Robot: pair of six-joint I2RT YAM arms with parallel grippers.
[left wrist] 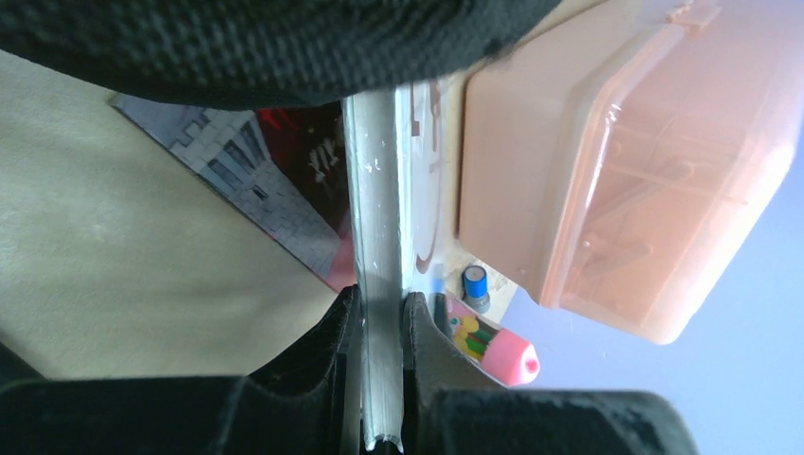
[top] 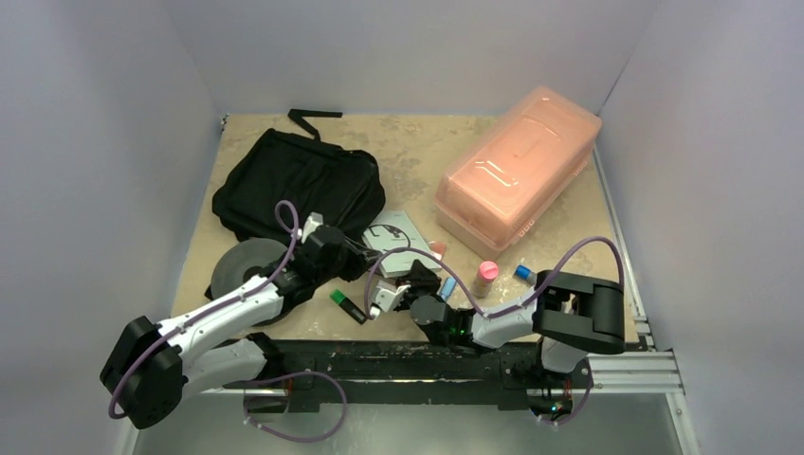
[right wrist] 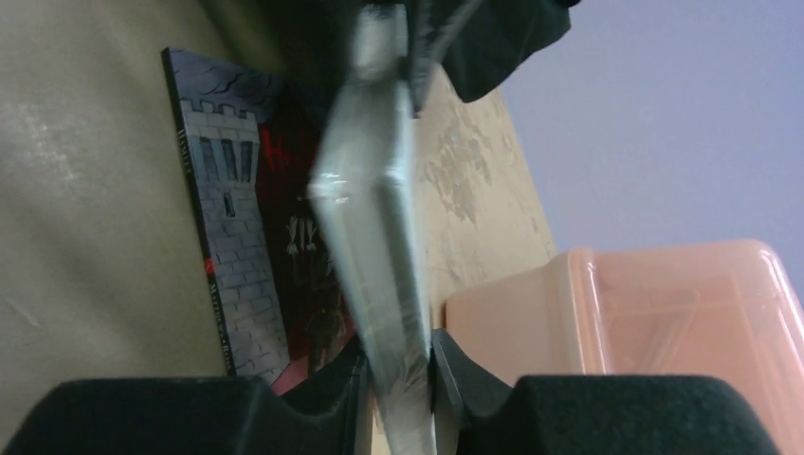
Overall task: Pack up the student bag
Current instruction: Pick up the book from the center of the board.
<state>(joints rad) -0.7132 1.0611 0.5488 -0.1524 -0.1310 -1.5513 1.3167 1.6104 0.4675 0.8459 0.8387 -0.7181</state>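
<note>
Nearest the lens in each wrist view stand black fingers (left wrist: 332, 351) flanking one thin grey slab (left wrist: 376, 237), seen edge-on. We read the left gripper (left wrist: 379, 346) as pinching that slab, its jaws pressed onto both faces. The right gripper (right wrist: 398, 370) has its jaws close against the slab's two faces at another edge, but blur keeps us from telling whether they pinch it yet.

The student bag (top: 294, 180) lies flat at the far left of the table (top: 417, 152), and its black fabric sits just past the slab's far end. We judge that the slab is held level and aimed at the bag so that it can be slid in flat. Two arms probably share the load only briefly, as the left hands the slab over to the right. Whether the bag's mouth is open we cannot tell.

Under the raised slab a book with a castle cover (left wrist: 270, 180) rests on the table, probably the next thing to pack. Farther right lies the translucent pink box (top: 520, 166), with a pink-capped bottle (top: 486, 275) and a small blue-capped item (top: 522, 273) near its front corner. A grey foam ring (top: 248, 265) sits beside the bag's near edge, partly under the left arm (top: 228, 318).
</note>
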